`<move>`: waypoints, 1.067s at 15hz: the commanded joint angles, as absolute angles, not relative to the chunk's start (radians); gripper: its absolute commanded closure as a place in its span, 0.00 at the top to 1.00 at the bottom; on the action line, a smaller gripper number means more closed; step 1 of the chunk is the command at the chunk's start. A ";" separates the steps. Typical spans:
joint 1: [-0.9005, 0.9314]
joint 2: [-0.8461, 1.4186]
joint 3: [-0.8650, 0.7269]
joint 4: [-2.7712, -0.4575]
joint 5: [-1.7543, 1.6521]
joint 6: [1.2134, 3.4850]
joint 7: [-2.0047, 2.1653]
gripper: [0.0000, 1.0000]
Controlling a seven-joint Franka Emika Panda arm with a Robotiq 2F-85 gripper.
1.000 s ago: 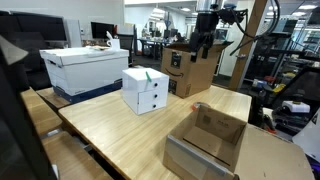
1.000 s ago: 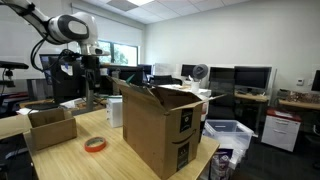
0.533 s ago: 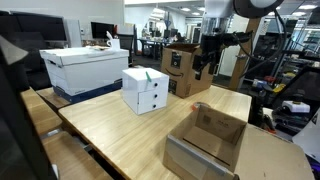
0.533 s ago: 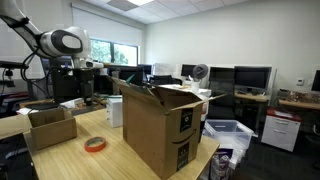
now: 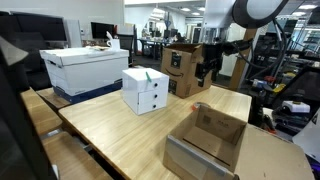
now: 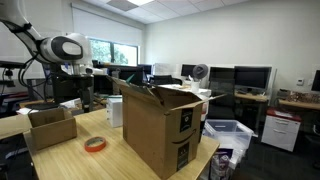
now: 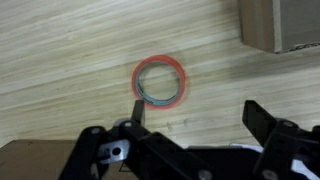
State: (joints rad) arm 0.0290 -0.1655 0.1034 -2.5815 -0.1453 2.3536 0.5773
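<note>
I see the wooden table (image 5: 120, 130) carrying everything. The biggest thing on it is the tall cardboard box (image 6: 160, 125) with its flaps up. Then comes the white lidded bin (image 5: 85, 68) at the far end, the low open cardboard box (image 5: 210, 140) near one corner, and the small white drawer box (image 5: 145, 90) near the middle. My tool (image 7: 194, 108) hangs well above the tabletop with its jaws spread wide and nothing between them; in an exterior view it sits high beside the tall box (image 5: 207, 70). The red tape roll (image 7: 160, 62) lies flat on bare wood, untouched, between the low open box and the tall one (image 6: 95, 148). From the wrist view it sits under the tool but off toward one finger rather than centred in the gap. I judge the pick-up to be at the approach only: the tool is over the roll, but centring, lowering, closing and lifting are all not yet done.
</note>
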 commanded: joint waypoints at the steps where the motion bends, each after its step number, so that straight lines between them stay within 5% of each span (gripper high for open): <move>1: 0.023 -0.166 0.109 -2.581 -0.143 2.352 0.575 1.00; 16: 0.003 -0.130 0.111 -2.710 -0.182 2.557 0.638 1.00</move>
State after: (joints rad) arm 0.0217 -0.1494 0.1021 -2.6758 -0.1536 2.4971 0.5912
